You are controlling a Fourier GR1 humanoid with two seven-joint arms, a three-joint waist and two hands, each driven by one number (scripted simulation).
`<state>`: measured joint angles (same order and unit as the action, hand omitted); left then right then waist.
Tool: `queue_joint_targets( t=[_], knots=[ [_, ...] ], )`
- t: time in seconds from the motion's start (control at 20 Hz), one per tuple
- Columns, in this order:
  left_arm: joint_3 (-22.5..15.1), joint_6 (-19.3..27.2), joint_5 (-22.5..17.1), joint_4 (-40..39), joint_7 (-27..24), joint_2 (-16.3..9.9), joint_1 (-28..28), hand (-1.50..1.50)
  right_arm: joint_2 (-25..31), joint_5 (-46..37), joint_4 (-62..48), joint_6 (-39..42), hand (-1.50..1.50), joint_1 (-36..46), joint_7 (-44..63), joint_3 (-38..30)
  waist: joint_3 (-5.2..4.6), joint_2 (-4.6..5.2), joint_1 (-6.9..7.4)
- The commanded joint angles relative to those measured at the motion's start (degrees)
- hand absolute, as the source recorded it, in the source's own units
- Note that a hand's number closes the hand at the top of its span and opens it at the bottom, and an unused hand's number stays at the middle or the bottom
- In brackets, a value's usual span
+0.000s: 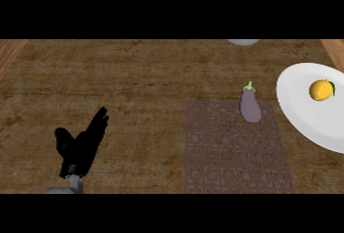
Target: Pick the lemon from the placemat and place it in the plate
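One lemon (321, 89) lies in the plate (302, 113) on the brown counter (134, 82).

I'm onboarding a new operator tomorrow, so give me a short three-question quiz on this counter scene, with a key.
1. True or false: the lemon lies on the placemat.
2. Which thing rests on the placemat's far edge? A) eggplant B) cup C) spoon
3. Fill in: the only hand in view is the robot's ____ hand, fingers straight.

Key
1. False: it lies in the white plate at the right edge.
2. A: the eggplant, its green stem pointing away past the mat.
3. Left: it shows at the lower left, apart from everything else; the right hand shows nowhere.
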<state>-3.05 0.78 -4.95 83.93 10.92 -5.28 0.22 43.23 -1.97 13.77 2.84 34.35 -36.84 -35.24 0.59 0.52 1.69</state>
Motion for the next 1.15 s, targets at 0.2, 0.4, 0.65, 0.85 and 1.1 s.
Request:
queue_joint_targets(
  t=[0.2,0.4,0.65,0.85,1.1],
  knots=[
    [-0.32,-0.32,-0.56,0.50,3.08,0.26,2.48,0.00,4.95,0.33,-1.65,17.54,-1.50,-8.06,-6.19,0.92,-0.39,-0.15,-0.79],
    [-0.28,-1.03,0.19,-1.26,1.05,-0.09,3.30,0.00,5.75,-0.14,-1.16,20.92,-1.50,-12.34,-9.73,2.01,-0.47,-0.29,-1.18],
    [0.70,0.43,0.95,-2.33,0.64,0.39,1.64,0.00,4.60,-2.71,-0.63,18.67,-1.50,-18.66,-15.92,4.60,-0.43,-0.24,-1.34],
    [-2.26,1.68,2.32,4.14,2.77,1.95,5.70,0.00,5.47,-2.27,-0.55,18.99,-1.50,-22.23,-17.80,4.70,-0.44,-0.44,-1.25],
    [3.72,-1.39,-1.38,-5.74,1.38,-0.21,-3.29,0.00,7.04,-1.13,1.23,20.69,-1.50,-22.08,-16.17,5.03,-0.53,-0.39,-1.80]
  ],
)
